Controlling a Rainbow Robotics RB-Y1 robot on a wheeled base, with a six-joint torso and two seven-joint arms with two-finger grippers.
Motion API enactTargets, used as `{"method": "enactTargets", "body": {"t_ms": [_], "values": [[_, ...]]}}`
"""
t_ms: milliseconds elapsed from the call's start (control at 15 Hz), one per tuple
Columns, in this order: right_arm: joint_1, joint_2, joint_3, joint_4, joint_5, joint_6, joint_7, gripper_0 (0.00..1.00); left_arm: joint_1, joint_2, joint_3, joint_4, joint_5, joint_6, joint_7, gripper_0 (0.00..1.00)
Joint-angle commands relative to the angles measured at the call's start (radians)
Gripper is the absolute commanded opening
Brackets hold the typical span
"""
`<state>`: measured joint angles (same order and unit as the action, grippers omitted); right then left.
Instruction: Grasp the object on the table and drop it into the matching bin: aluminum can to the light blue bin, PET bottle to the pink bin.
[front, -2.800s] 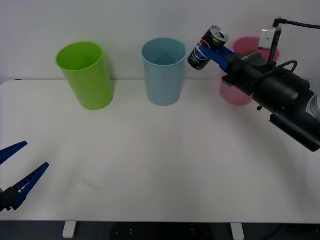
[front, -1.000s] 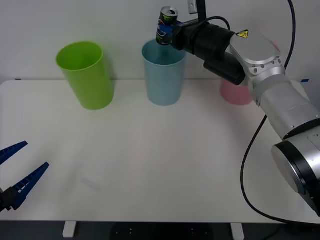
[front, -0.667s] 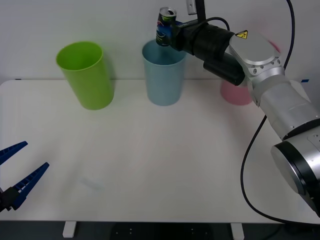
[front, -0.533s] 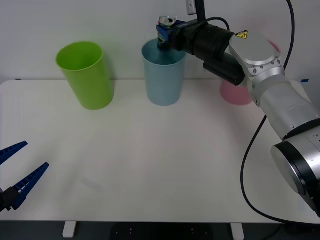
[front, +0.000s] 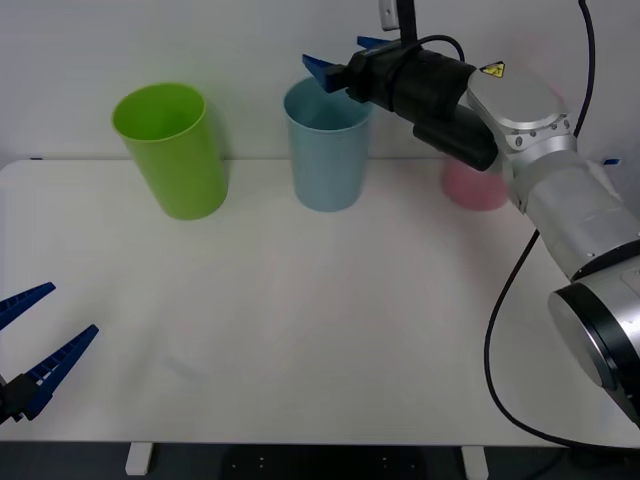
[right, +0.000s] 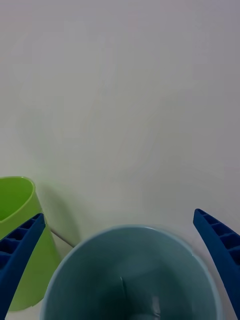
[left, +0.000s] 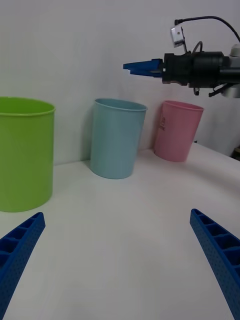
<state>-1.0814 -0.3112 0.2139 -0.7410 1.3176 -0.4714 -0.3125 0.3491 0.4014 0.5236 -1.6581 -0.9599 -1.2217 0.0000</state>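
My right gripper (front: 340, 55) hangs open just above the rim of the light blue bin (front: 327, 150), with nothing between its fingers. The right wrist view looks down into that bin (right: 100, 270) between the spread fingers of the right gripper (right: 119, 215). The aluminum can is out of view. The pink bin (front: 475, 185) stands to the right of the blue one, partly behind my right arm. My left gripper (front: 72, 309) is held open well above the table's (front: 320, 320) front left edge. From the left gripper (left: 116, 214), the blue bin (left: 116, 140), the pink bin (left: 177, 131) and the right gripper (left: 137, 66) show.
A lime green bin (front: 175, 150) stands at the back left of the table, left of the blue bin; it also shows as the green bin (right: 15, 200) and the green bin (left: 22, 150). A white wall rises right behind the bins. A black cable loops off my right arm.
The right gripper carried the can from near the pink bin to above the blue bin, then opened. The can dropped out of sight. The left arm has not moved.
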Motion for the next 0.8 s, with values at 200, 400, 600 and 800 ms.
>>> {"method": "enactTargets", "body": {"t_ms": [200,400,600,800], "values": [[0.090,-0.054,0.001,-0.123,-0.029,-0.016,-0.004,1.00,0.000,0.000,0.000,0.000,0.000,0.000,0.000,1.00],[0.190,-0.103,0.001,-0.256,-0.040,-0.018,-0.011,1.00,0.000,0.000,0.000,0.000,0.000,0.000,0.000,1.00],[0.301,-0.170,0.001,-0.399,-0.067,-0.018,-0.013,1.00,0.000,0.000,0.000,0.000,0.000,0.000,0.000,1.00],[0.408,-0.246,0.001,-0.525,-0.115,-0.026,0.000,1.00,0.000,0.000,0.000,0.000,0.000,0.000,0.000,1.00]]}}
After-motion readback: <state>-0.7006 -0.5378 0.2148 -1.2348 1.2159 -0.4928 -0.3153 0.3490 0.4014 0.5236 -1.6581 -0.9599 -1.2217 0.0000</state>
